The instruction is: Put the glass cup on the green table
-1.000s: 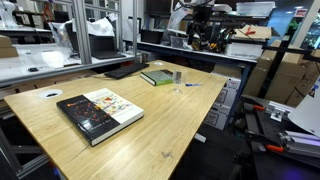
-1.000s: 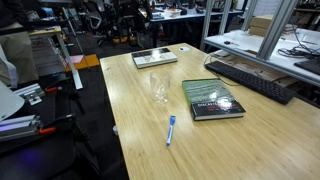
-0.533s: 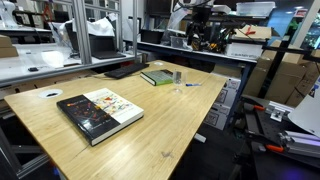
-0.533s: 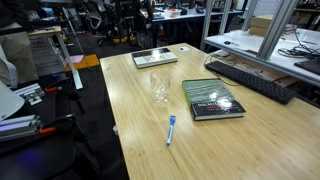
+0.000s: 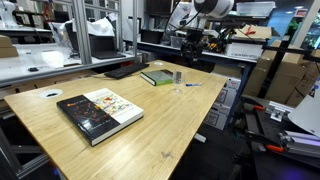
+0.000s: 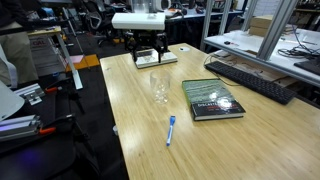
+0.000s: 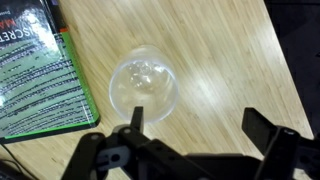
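The glass cup (image 7: 143, 85) stands upright on the wooden tabletop, seen in both exterior views (image 5: 178, 77) (image 6: 158, 87). The green book (image 7: 40, 75) is the flat dark-green slab (image 5: 156, 76) (image 6: 212, 98) lying just beside the cup. My gripper (image 7: 200, 125) is open and empty. It hangs above the tabletop (image 5: 195, 42) (image 6: 149, 58), well over the cup. In the wrist view the cup lies just beyond my left finger (image 7: 137, 115), not between the fingers.
A larger black-and-white book with colourful pictures (image 5: 100, 110) lies on the tabletop; in an exterior view (image 6: 160, 60) my gripper partly hides it. A blue pen (image 6: 171, 130) (image 5: 192, 85) lies near the cup. A keyboard (image 6: 250, 80) sits on the same tabletop.
My arm has lowered over the table: it was higher before and now hangs above the cup. Cup, books and pen have not moved.
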Controlling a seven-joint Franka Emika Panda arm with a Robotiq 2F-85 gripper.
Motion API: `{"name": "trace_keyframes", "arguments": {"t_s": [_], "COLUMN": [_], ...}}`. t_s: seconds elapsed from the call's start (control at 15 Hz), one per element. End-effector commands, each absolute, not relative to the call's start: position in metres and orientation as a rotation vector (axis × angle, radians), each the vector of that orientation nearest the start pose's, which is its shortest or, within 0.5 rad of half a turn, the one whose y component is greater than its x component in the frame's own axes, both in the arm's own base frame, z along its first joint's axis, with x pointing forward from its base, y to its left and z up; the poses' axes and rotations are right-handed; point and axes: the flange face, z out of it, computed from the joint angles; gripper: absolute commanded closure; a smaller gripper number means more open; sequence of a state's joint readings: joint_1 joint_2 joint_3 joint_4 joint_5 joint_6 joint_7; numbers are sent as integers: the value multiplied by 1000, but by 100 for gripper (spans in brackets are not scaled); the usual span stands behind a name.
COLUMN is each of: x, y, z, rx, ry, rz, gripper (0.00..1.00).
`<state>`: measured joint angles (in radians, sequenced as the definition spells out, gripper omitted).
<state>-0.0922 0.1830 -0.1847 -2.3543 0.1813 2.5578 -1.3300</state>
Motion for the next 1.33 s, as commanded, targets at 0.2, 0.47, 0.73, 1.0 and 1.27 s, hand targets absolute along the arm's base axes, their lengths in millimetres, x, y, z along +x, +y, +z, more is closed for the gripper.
{"name": "trace_keyframes", "arguments": {"t_s": [0.2, 0.47, 0.73, 1.0, 1.27], "x": [526, 529, 520, 518, 517], "y": [-149, -143, -142, -142, -142], "z": [224, 203, 189, 183, 183], "rx": [-2767, -2754, -2780, -2808, -2831], "ry": [-1345, -1337, -1273, -1206, -1158], "rz": [-96, -33, 17, 32, 38], "gripper": [0, 0, 0, 33, 63]}}
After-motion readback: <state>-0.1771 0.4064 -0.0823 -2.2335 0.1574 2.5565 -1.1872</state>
